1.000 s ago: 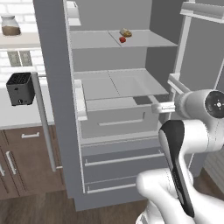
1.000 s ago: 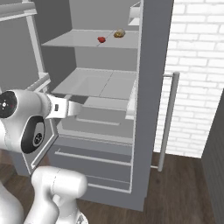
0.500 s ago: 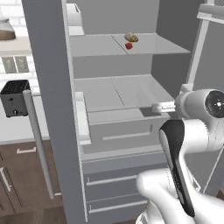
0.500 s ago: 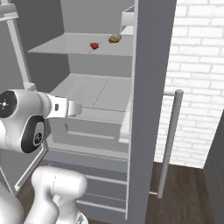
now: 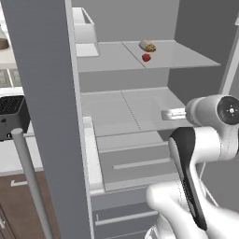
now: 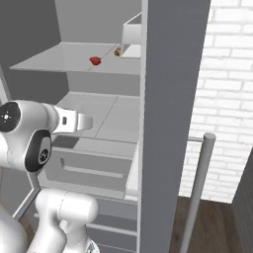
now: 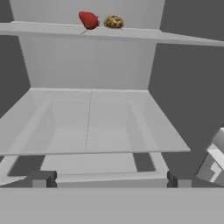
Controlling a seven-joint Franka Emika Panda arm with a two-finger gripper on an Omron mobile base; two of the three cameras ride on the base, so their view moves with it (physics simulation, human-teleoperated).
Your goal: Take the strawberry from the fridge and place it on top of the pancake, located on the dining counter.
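The fridge stands open, its grey door edges framing both base views and its pale shelves in plain sight. The strawberry lies on the upper shelf, near the middle, with a tan-brown lumpy food item just beside it and a little further back; in the hand view the berry sits at the shelf's front edge, left of that brown item. A white bin is fixed to the inside of the left door. The arm reaches forward at the height of the lower shelf, well below the strawberry, with the tool pointed into the fridge over that shelf. The two dark fingertips rise far apart at the bottom of the hand view, so the tool is wide and holds nothing. Below the lower shelf are the fridge's drawers. A long bar handle runs down the door at the right, in front of a white brick wall. A black toaster stands on the bench left of the fridge.
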